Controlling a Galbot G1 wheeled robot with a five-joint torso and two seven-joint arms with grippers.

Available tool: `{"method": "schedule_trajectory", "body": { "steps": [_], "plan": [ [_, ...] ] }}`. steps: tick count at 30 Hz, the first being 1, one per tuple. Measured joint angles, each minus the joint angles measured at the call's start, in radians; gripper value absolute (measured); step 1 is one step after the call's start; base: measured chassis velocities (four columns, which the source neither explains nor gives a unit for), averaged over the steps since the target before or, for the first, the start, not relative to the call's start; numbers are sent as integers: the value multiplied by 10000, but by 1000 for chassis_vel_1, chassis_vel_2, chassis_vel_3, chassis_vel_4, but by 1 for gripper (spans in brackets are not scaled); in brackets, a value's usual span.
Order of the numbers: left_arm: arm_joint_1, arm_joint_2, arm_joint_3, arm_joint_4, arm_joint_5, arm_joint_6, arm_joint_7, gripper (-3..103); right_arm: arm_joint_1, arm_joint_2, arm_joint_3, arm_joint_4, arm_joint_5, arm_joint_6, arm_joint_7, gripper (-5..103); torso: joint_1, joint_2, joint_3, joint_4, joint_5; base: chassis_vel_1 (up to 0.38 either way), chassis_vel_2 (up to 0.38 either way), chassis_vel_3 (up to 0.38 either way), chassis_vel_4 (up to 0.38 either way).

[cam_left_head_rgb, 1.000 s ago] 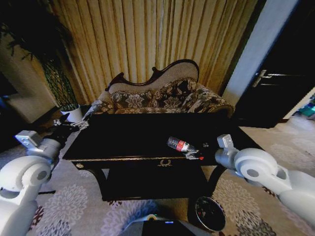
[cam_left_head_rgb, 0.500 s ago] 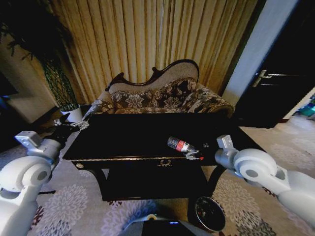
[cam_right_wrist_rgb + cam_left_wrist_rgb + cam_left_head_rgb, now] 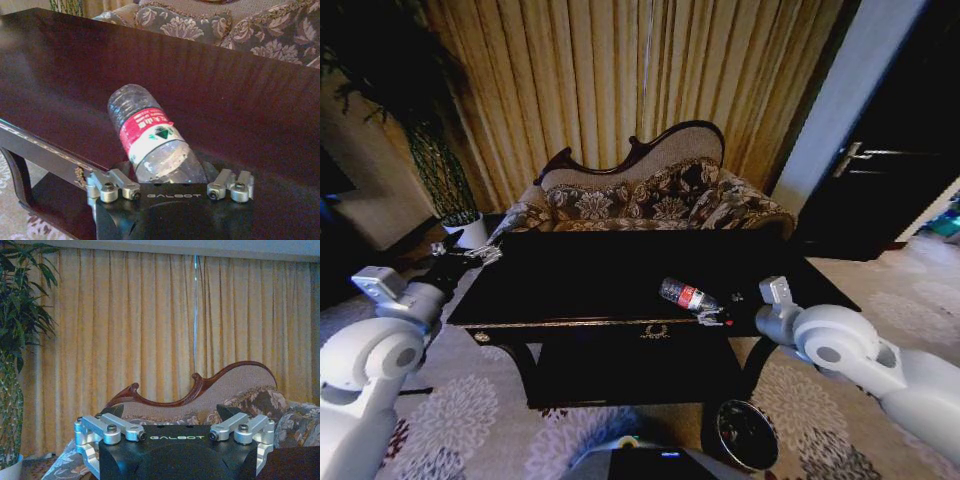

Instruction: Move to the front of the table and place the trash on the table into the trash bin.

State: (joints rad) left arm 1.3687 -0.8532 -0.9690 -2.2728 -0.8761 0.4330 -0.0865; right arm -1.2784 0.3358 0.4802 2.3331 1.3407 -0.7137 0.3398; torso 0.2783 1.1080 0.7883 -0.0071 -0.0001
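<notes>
While the robot stands squarely before the desk [image 3: 570, 290], the entry reads as follows:

Item 1, desk: dark, near-black top with gold trim and a central gold ornament on the front edge, lower shelf beneath; a floral sofa [image 3: 650, 200] stands behind it, curtains [image 3: 620, 80] behind that.

Item 2, trash: 1 clear plastic bottle [image 3: 688, 295] with a red and white label, lying on its side on the desk top near the front edge, toward the robot's right. In the right wrist view the bottle [image 3: 150, 137] lies straight ahead of the end effector, its lower part running in between the 2 finger mounts. Small pale specks beside it are metal parts of the right end effector.

Item 3, trash bin [image 3: 747, 433]: round, dark inside, on the patterned carpet in front of the desk's right end, just beside the robot's base; nothing can be made out inside it.

Item 4, right end effector [image 3: 715, 318]: low at the desk's front edge, at the bottle's near end. Fingers appear spread either side of the bottle; whether they press on it cannot be told.

Item 5, left end effector [image 3: 465, 257]: idle, held out past the desk's left end, pointing toward the sofa, fingers spread wide and holding nothing.

Progress, as judged: approach to the desk done; bottle not yet lifted, nothing yet in the bin; grasp, carry and drop all remain
</notes>
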Motion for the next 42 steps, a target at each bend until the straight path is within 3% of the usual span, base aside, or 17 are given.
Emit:
{"method": "schedule_trajectory", "body": {
  "steps": [2,5,6,7,10,17,19,22,24,25,28,29,32,34,36,39,42],
  "plan": [
    [-3,-4,1,-1,-40,-29,22,100,-15,37,-20,-8,-97,10,-4,70,0,0,0,0,0,0,0,0,0],
    [-3,-2,-13,-6,-64,-31,35,100,-19,57,-28,-8,-138,15,-11,70,0,0,0,0,0,0,0,0,0],
    [-1,23,-54,-14,-96,-39,48,100,-24,92,-41,6,-202,22,-19,58,0,0,0,0,0,0,0,0,0],
    [-1,23,-54,-14,-96,-39,48,100,-24,92,-41,6,-202,22,-19,58,0,0,0,0,0,0,0,0,0],
    [-28,114,-122,-15,-237,-52,51,100,-35,115,-42,45,-281,38,-29,46,0,0,0,-1,0,0,0,0,0],
    [22,23,-125,-83,-265,-53,47,100,-70,113,7,60,-365,179,-23,30,0,0,0,0,0,0,0,0,0],
    [30,4,-123,-93,-263,-53,47,100,-83,132,7,59,-426,264,-18,30,0,0,0,0,0,0,0,0,0],
    [20,-22,-99,-97,-252,-76,-5,100,-93,265,-8,-46,-659,784,0,28,0,0,0,0,-1,0,0,0,0],
    [-42,-59,-16,-113,-272,-124,-279,100,-54,554,-26,-301,-975,1708,26,28,0,0,0,-1,0,0,0,0,0],
    [-42,-59,-16,-113,-272,-124,-279,100,-54,554,-26,-301,-975,1708,26,28,0,0,0,-1,0,0,0,0,0],
    [-57,-107,28,-190,-310,-126,-396,100,30,1016,169,-589,-1001,2833,342,28,0,-1,0,0,1,0,0,0,0],
    [-57,-107,28,-190,-310,-126,-396,100,30,1016,169,-589,-1001,2833,342,28,0,-1,0,0,1,0,0,0,0],
    [-26,-233,90,-229,-303,-161,-448,100,222,1733,451,-1117,-1102,3959,527,28,-1,0,0,0,0,0,0,0,0],
    [6,-275,124,-246,-302,-234,-519,100,256,1967,524,-1266,-1190,4262,580,28,0,0,0,0,1,0,0,0,0],
    [30,-316,149,-257,-302,-306,-597,100,257,2249,592,-1421,-1439,4633,632,28,0,-1,0,0,1,0,0,0,0],
    [12,-416,301,-116,-155,-816,-719,100,192,2776,591,-1795,-2543,5209,641,28,0,0,0,-1,-1,0,0,0,0],
    [3,-496,492,4,132,-1178,-951,100,199,3151,566,-2089,-3234,5403,640,27,0,0,0,-1,0,0,0,0,0]
  ]
}}
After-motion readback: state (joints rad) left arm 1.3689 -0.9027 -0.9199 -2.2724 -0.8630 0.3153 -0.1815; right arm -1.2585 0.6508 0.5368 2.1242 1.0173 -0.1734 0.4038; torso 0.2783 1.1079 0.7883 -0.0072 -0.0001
